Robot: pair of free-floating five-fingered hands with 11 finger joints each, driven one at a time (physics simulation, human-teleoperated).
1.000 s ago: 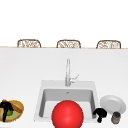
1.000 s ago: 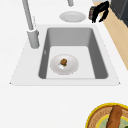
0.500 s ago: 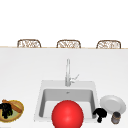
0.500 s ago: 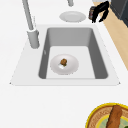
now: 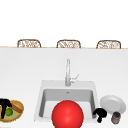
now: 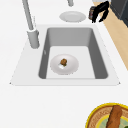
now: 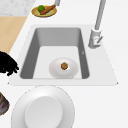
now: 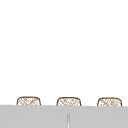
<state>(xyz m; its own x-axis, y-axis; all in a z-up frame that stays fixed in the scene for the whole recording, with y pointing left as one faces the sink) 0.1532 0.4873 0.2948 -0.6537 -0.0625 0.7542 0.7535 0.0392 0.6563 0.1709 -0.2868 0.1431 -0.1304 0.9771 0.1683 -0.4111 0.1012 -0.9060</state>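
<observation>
**A:** At the very front, a red ball (image 5: pixel 67 114) before the sink (image 5: pixel 67 95). Just right of it, the right hand (image 5: pixel 100 113), low over the bench (image 5: pixel 25 75) by the sink's right rim. Fingers (image 6: pixel 102 15) curled and hooked downward, clamped on nothing.

**B:** And the jar (image 5: pixel 115 117)?

**A:** Upright on the bench, just right of that hand, apart from it by a narrow gap. Probably best to uncurl first, then slide sideways at the same height and close round the jar's wall, not its top.

**B:** Anything to mind?

**A:** White plate (image 5: pixel 113 103) just behind the jar, near enough to be knocked. Better to come in from the sink side, wrist kept off the plate.

**B:** Pose?

**A:** Arched like a claw, fingertips toward the bench.

**B:** Other hand?

**A:** Left hand (image 5: pixel 3 107) over the bowl (image 5: pixel 18 107) at the bench's left end, by a green fruit (image 5: pixel 9 111).

**B:** Farther back?

**A:** Small dish (image 6: pixel 64 64) with a brown morsel down in the sink, then the faucet (image 5: pixel 67 72), then three woven chair backs.
</observation>
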